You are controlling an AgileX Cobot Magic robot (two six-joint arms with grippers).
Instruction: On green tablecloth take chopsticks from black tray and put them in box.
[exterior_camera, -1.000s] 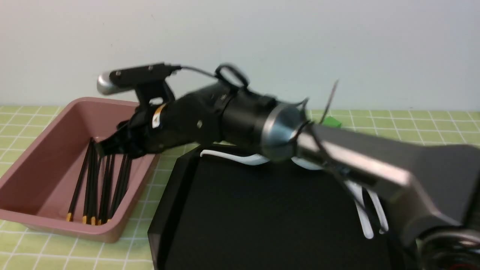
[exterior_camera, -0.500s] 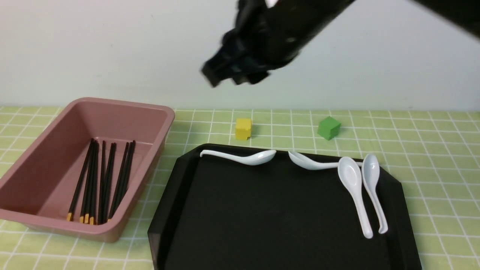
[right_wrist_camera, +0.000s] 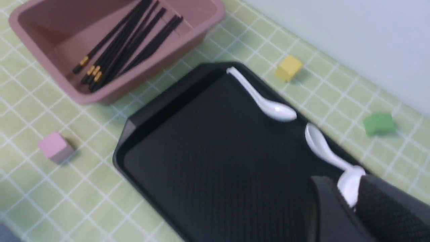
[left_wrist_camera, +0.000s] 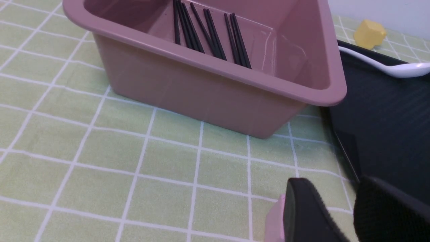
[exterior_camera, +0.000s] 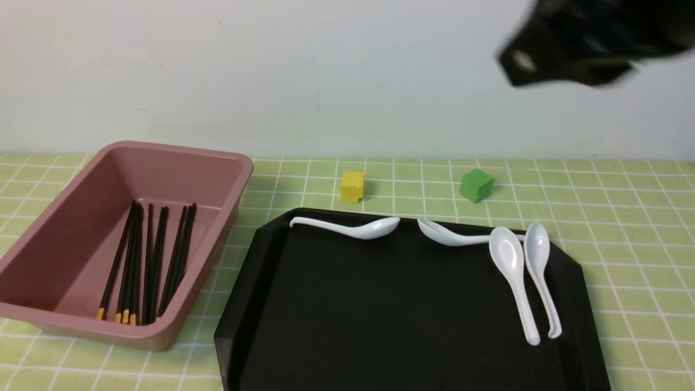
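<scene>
Several black chopsticks [exterior_camera: 146,260] with orange ends lie side by side in the pink box [exterior_camera: 54,239] at the left of the green tablecloth [exterior_camera: 624,206]. The black tray [exterior_camera: 391,315] holds no chopsticks, only white spoons. High at the upper right, blurred, my right gripper [exterior_camera: 516,62] hangs far above the tray. In the right wrist view its jaws [right_wrist_camera: 346,183] stand a little apart and empty, with a spoon showing far below. My left gripper [left_wrist_camera: 332,188] hovers low over the cloth in front of the box [left_wrist_camera: 215,87], open and empty.
Several white spoons [exterior_camera: 513,277] lie along the tray's far and right sides. A yellow cube [exterior_camera: 352,186] and a green cube [exterior_camera: 476,184] stand behind the tray. A pink cube [right_wrist_camera: 53,148] sits on the cloth near the tray's front left corner, next to my left fingers.
My right arm has risen out of the box and swung up and to the right, leaving the chopsticks in the box. Its jaws have narrowed.
</scene>
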